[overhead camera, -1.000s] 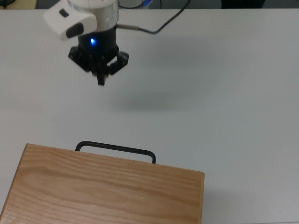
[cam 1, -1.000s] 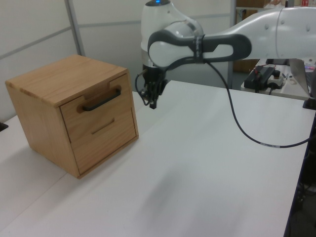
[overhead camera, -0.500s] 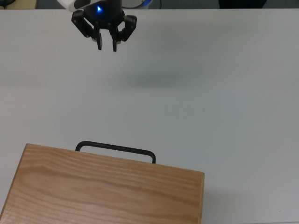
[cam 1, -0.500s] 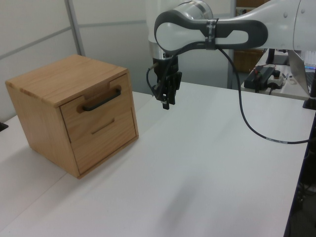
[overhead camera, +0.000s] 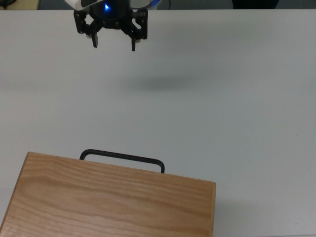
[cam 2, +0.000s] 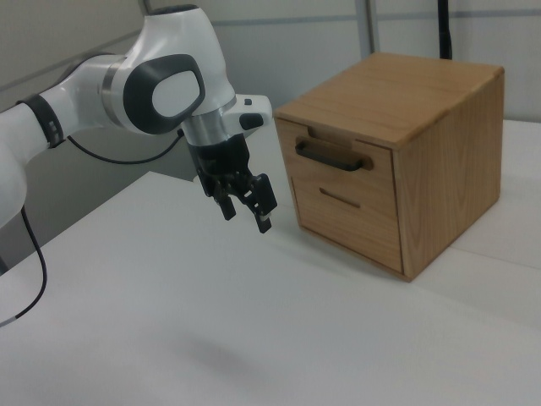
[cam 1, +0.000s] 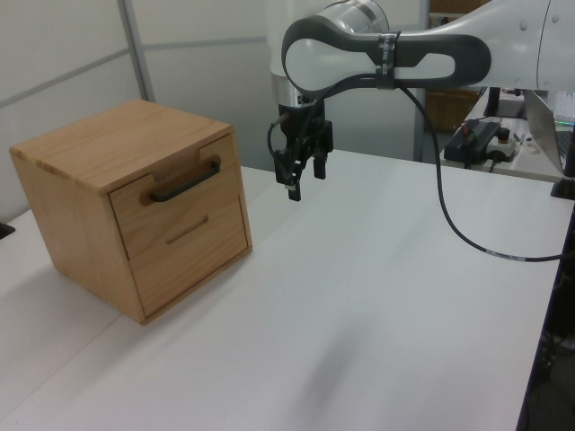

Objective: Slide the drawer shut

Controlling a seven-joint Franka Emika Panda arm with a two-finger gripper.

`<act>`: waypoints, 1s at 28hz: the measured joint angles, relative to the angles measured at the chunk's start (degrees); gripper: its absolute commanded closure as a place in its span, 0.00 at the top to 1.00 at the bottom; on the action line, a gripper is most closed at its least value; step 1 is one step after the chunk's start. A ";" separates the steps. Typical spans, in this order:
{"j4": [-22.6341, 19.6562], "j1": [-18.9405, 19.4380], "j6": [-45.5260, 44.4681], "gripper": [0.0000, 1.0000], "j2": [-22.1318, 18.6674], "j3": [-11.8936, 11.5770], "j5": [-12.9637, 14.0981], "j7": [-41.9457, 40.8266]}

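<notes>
Drawer [cam 1: 176, 191] seemingly flush, handle [overhead camera: 122, 158] in plain view.

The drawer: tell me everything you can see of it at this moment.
The drawer is the upper one in a light wooden cabinet standing on the white table. Its front panel looks like pale grained wood and sits flush with the cabinet face, so it appears fully closed. A thin black bar handle runs across it under a shallow notch in the cabinet top; the top view shows the handle jutting past the edge. Nothing touches it: the gripper hangs apart, fingers open.
</notes>
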 measured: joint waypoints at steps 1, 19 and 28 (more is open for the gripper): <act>0.00 0.00 0.00 1.00 0.00 0.00 0.00 -0.05; -0.01 -0.01 0.00 1.00 0.00 -0.01 0.00 -0.17; 0.02 -0.01 -0.78 1.00 -0.08 -0.01 0.00 -0.19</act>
